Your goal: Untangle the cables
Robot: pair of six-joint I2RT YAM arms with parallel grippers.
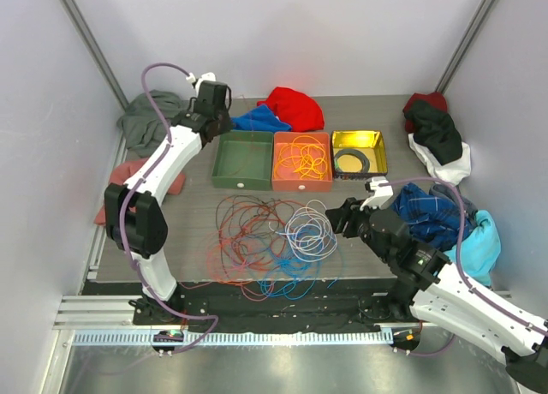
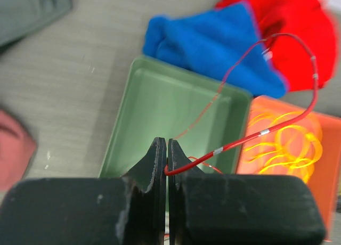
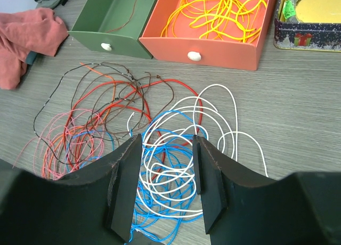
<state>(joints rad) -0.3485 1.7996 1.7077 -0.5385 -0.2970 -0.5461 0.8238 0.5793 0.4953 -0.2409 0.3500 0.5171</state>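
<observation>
The cables lie tangled on the table in front of the trays, with red, brown, blue and white loops. My left gripper hangs above the far edge of the green tray. In the left wrist view it is shut on a red cable that arcs over the green tray. My right gripper is open well above the table, at the right side of the white cable and blue cable loops, holding nothing. Yellow-orange cables fill the orange tray.
A yellow tin holding a black coil stands right of the orange tray. Clothes ring the table: a grey cloth, a blue cloth, a red cloth, a pink cloth, and plaid and teal garments at the right.
</observation>
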